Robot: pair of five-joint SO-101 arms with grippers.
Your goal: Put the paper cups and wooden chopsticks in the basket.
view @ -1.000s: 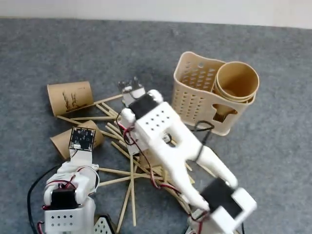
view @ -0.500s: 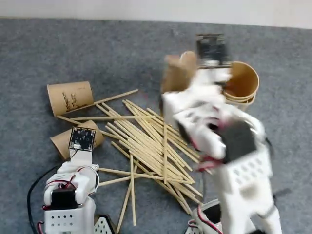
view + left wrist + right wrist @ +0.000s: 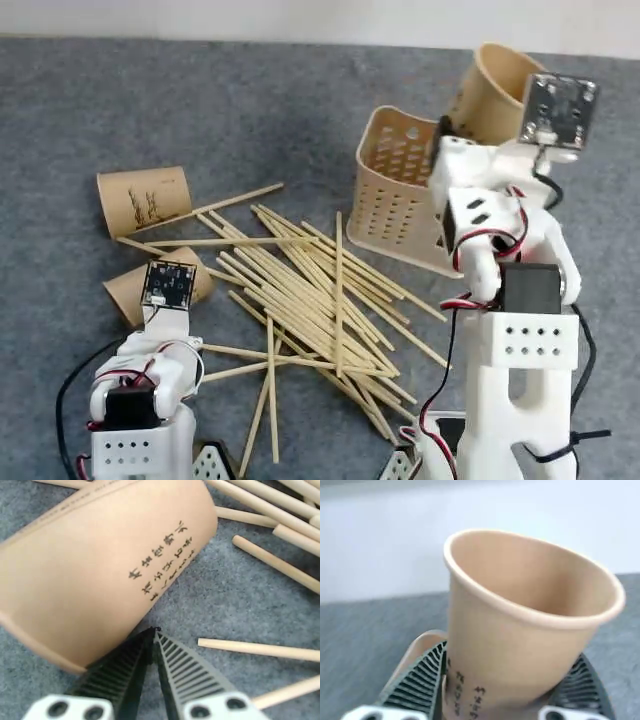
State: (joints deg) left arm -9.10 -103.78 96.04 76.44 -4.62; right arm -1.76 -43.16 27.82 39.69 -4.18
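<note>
held cup (image 3: 500,90): far right, in the air just beyond the basket's far rim. long axis tilted, mouth up and toward the far right, base down toward the basket.
held cup look: plain tan paper, rolled rim, dark print low on the wall, inside bare.
right hand (image 3: 512,660): pinching the held cup low on its wall, one ribbed black finger on each side.
basket (image 3: 395,190): cream plastic, perforated walls, upright on the tabletop (image 3: 250,100), right of centre; the right arm hides its right part.
chopsticks (image 3: 310,290): loose fan in the middle, pale wood. most long axes run far-left to near-right; one lies straight near-far across them; a few lie left-right beside the cups.
far-left cup (image 3: 145,200): on its side, long axis left-right, mouth to the left, dark drawing on the wall.
near-left cup (image 3: 125,290): on its side just near of that one, mouth to the near left, base to the far right. dark print on the wall in the left wrist view.
left hand (image 3: 155,630): fingers pressed together, gripping nothing, tips right at the near-left cup's wall close to its rim; cannot tell if touching.
</note>
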